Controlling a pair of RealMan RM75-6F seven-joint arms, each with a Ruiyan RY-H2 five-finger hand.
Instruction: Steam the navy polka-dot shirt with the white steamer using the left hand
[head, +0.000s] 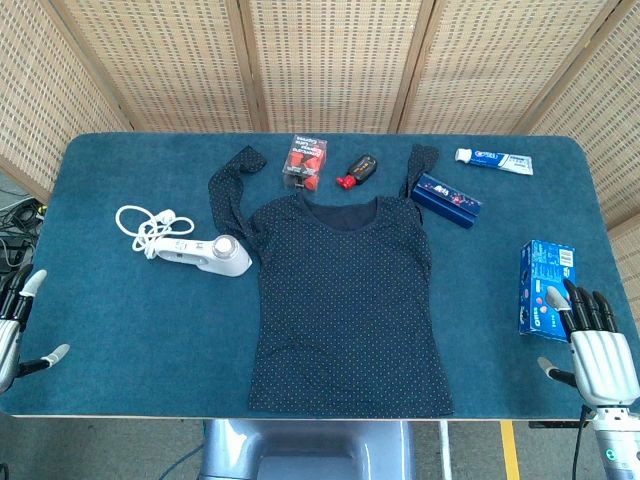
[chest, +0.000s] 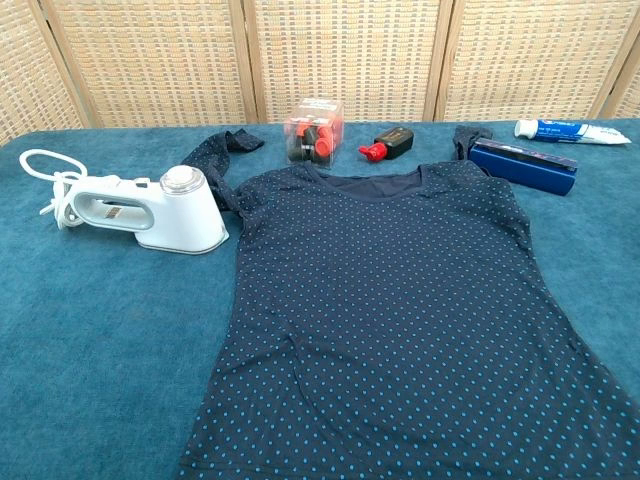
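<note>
Shirt (head: 345, 300) lies flat on blue-covered table (head: 120, 330) before wicker screens (head: 330, 60).

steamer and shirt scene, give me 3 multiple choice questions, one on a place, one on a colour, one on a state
1. Where does the steamer lie?
A. beside the shirt's sleeve
B. on the shirt's hem
C. by the toothpaste

2. What colour are the dots on the shirt?
A. red
B. light blue
C. yellow

3. What is the left robot hand doing?
A. gripping the steamer
B. pressing the shirt
C. holding nothing at the table edge

Answers:
1. A, it sits next to the sleeve, on the side of the left robot hand.
2. B, the chest view shows light blue dots on navy.
3. C, its fingers are apart, far from the steamer.
</note>
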